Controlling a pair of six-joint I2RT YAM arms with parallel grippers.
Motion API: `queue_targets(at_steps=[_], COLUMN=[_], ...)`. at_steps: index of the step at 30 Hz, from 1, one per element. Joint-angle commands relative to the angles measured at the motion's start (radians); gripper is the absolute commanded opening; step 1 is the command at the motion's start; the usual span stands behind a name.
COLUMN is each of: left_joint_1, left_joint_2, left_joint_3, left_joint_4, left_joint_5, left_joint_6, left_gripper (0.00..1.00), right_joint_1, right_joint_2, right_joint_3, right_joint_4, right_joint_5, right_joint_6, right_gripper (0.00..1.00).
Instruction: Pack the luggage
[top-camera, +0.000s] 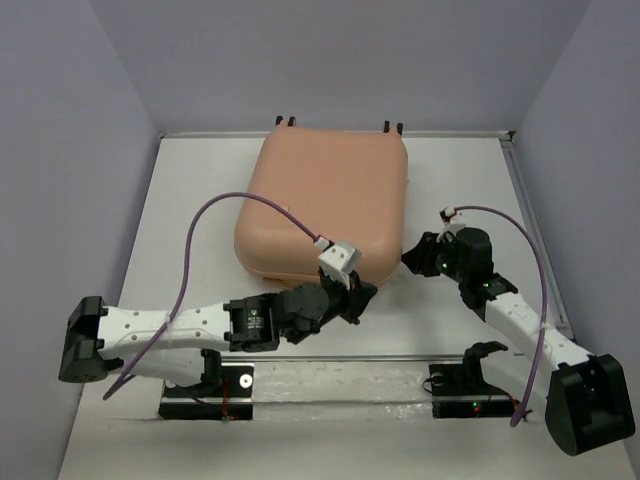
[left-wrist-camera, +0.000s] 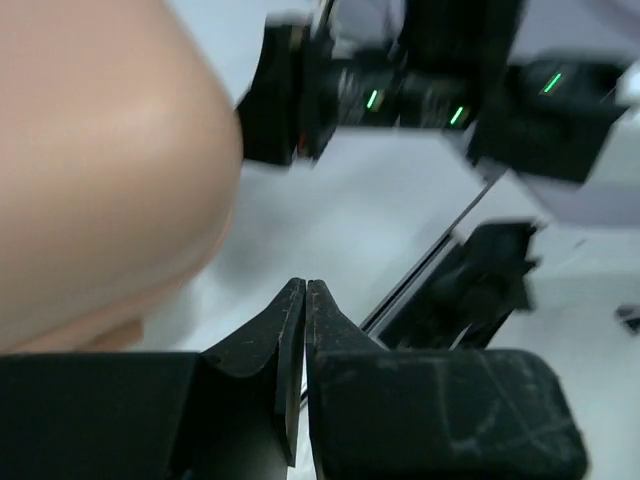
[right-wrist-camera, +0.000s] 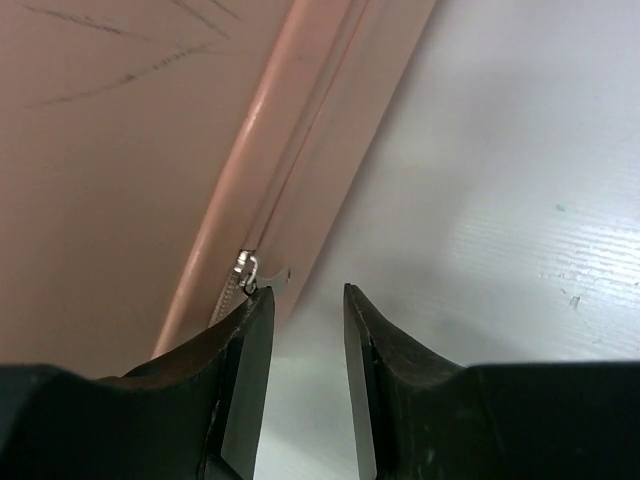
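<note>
The luggage (top-camera: 325, 200), a peach-pink hard-shell suitcase, lies closed and flat at the back middle of the table. My left gripper (top-camera: 362, 298) is shut and empty just off the case's near right corner; the shell (left-wrist-camera: 100, 160) fills the left of the left wrist view above the gripper (left-wrist-camera: 305, 288). My right gripper (top-camera: 412, 258) is open at the case's right side. In the right wrist view the case (right-wrist-camera: 120, 130) shows its zipper seam, and the metal zipper pull (right-wrist-camera: 262, 276) sits at the left fingertip of the gripper (right-wrist-camera: 305, 300), not between the jaws.
The table's raised edge (top-camera: 530, 220) runs along the right side. Grey walls (top-camera: 70, 120) enclose the table on three sides. The arm mounts (top-camera: 330, 385) sit on a rail at the near edge. The right arm (left-wrist-camera: 420, 90) shows blurred in the left wrist view.
</note>
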Motion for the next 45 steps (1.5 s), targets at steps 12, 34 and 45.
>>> queue_targets(at_steps=[12, 34, 45], left_joint_1=[-0.148, 0.054, 0.073], left_joint_2=[0.109, 0.129, 0.157], left_joint_3=[-0.393, -0.382, -0.313], left_joint_4=[0.156, 0.191, 0.194], left_joint_5=[-0.226, -0.186, -0.272], left_joint_6=[-0.313, -0.278, -0.272], left_gripper=[0.4, 0.4, 0.41], right_joint_1=[-0.006, -0.006, 0.04], right_joint_2=[0.021, 0.206, 0.055], right_joint_3=[-0.081, -0.153, -0.2], right_joint_4=[0.223, 0.732, 0.592], right_joint_5=[-0.026, -0.236, -0.16], right_joint_6=[-0.029, -0.126, -0.019], right_gripper=[0.47, 0.24, 0.07])
